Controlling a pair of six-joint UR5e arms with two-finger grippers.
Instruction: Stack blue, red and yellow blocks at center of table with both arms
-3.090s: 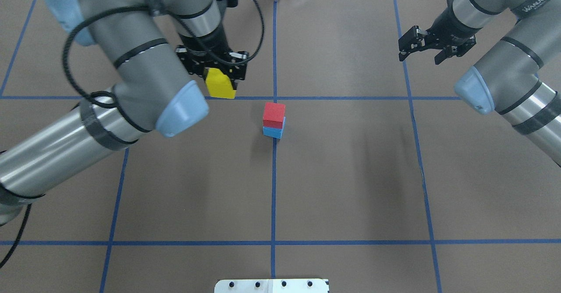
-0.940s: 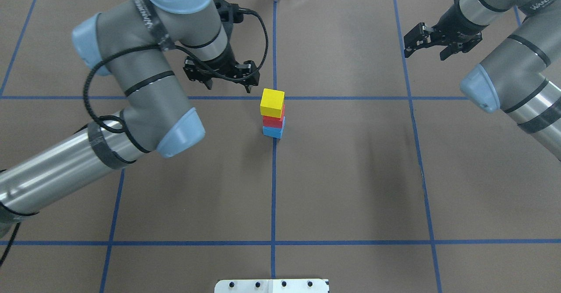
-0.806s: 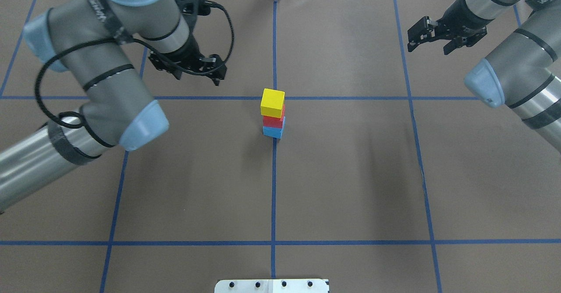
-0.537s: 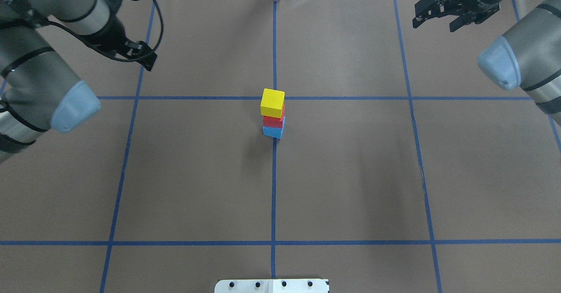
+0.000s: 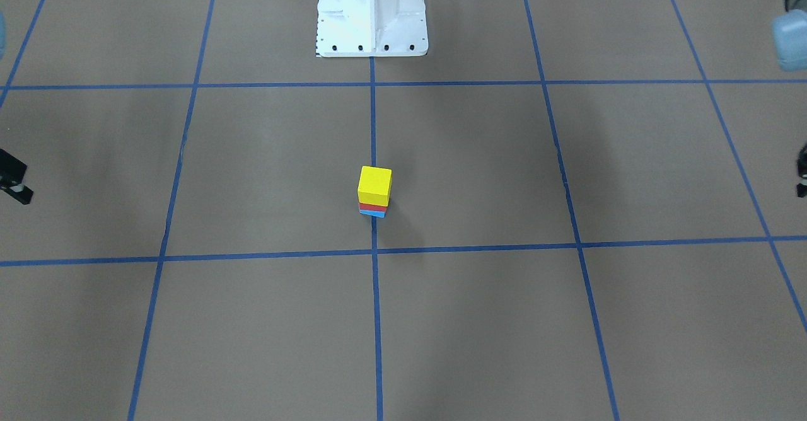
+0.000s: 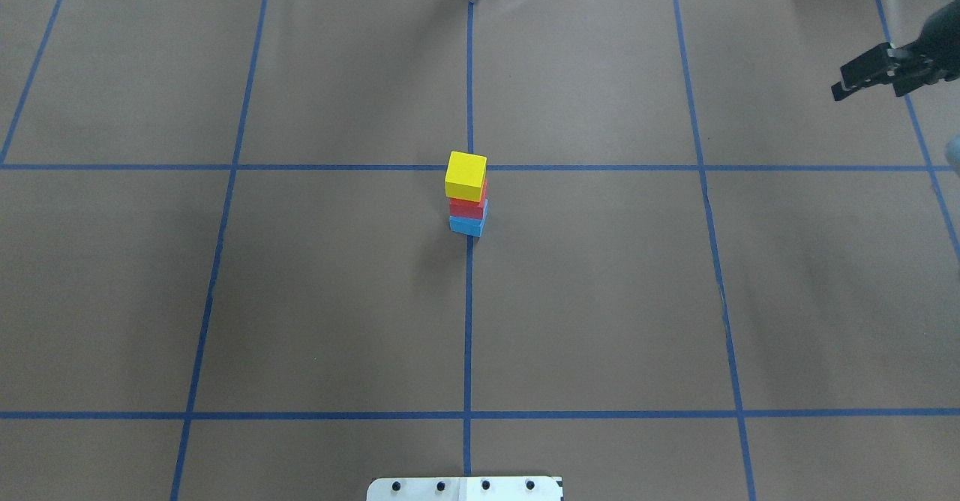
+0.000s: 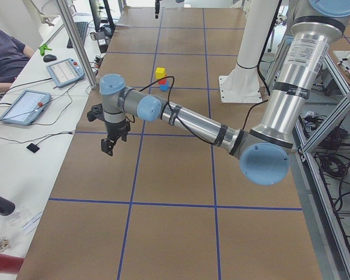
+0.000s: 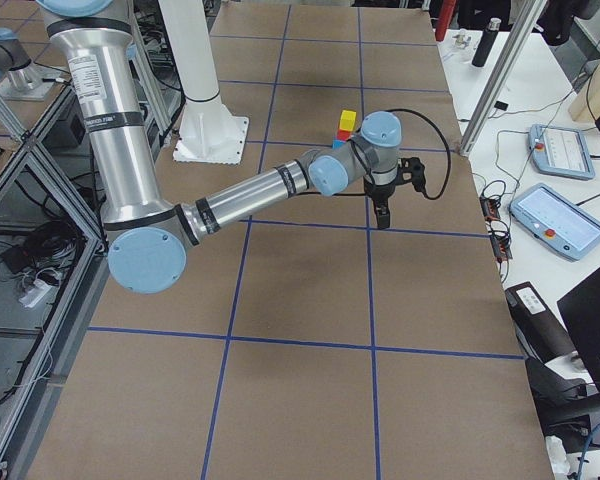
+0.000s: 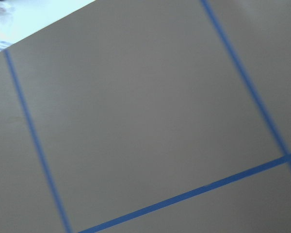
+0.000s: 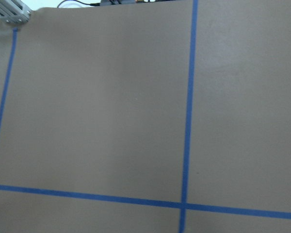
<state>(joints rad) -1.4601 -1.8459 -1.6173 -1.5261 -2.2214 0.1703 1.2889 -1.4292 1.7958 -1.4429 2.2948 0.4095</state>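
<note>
The yellow block caps the red block and blue block at table centre. The right gripper, at 2 o'clock, gapes empty. The left gripper is open. The layers look slightly misaligned, so a table jolt could topple them.

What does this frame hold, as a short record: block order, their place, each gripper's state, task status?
order: blue block at bottom, red block in middle, yellow block on top
place: table centre, on the middle tape line
left gripper: away from the blocks, holds none; open
right gripper: open, empty, out at table's right side
task: looks done
</note>
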